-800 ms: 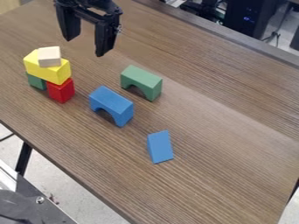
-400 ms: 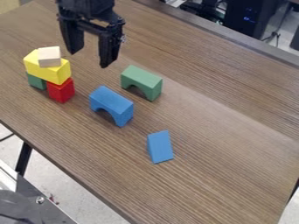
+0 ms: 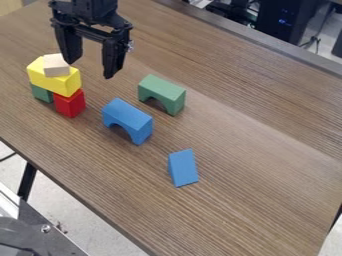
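The black gripper (image 3: 89, 69) hangs open with nothing between its fingers, beside and above the stack at the upper left; its left fingertip comes close to the pale block in the view. This pale wooden block (image 3: 56, 65) lies on top of a yellow block (image 3: 52, 81). Below the yellow block stand a red block (image 3: 69, 103) and a green block (image 3: 42, 93). Right of the stack is a blue arch (image 3: 128, 120), upright on its legs, with a green arch (image 3: 161, 93) behind it.
A blue wedge-like block (image 3: 183, 168) lies on the wooden table (image 3: 260, 175), nearer the front than the arches. The table's front edge slants down from the left. Dark equipment (image 3: 284, 20) stands behind the far edge, and grey metal (image 3: 47, 235) shows at the lower left.
The gripper has come lower since the first frame and, most recently, shifted left toward the stack. Its fingers stay apart, and the blocks have not moved.
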Available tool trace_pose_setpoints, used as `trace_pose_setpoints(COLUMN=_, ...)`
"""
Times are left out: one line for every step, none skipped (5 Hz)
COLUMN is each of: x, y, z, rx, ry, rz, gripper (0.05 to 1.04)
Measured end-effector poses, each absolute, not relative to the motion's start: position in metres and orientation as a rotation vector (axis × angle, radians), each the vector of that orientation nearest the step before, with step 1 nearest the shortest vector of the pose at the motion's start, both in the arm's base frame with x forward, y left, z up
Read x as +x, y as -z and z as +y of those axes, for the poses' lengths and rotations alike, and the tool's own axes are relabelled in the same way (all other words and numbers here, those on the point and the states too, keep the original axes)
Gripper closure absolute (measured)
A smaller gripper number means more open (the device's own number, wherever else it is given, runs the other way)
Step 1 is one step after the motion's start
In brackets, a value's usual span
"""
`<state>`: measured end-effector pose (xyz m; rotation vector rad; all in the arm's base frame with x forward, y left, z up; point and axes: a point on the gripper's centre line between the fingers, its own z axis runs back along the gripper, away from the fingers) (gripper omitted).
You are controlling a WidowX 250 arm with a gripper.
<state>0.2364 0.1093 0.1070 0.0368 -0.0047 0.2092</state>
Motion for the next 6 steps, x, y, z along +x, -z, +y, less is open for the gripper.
trace_pose_setpoints(x=0.235, y=-0.109, z=0.113, rx=0.056, ry=-0.221, rz=-0.005, gripper=0.097)
trace_pose_setpoints(x=0.232, y=-0.112, z=0.119, rx=0.071, ry=-0.234, rz=-0.004, gripper=0.097)
trace_pose_setpoints(x=0.237, y=-0.127, z=0.138, rx=0.056, ry=-0.285, rz=-0.055, gripper=0.097)
trace_pose_setpoints(x=0.239, y=-0.125, z=0.164, rx=0.053, ry=-0.347, rz=-0.028, gripper=0.097)
trace_pose_setpoints(x=0.237, y=-0.117, z=0.185, rx=0.043, ry=-0.411, rz=0.011, gripper=0.097)
trace_pose_setpoints(x=0.233, y=-0.11, z=0.191, rx=0.018, ry=-0.431, rz=0.065, gripper=0.097)
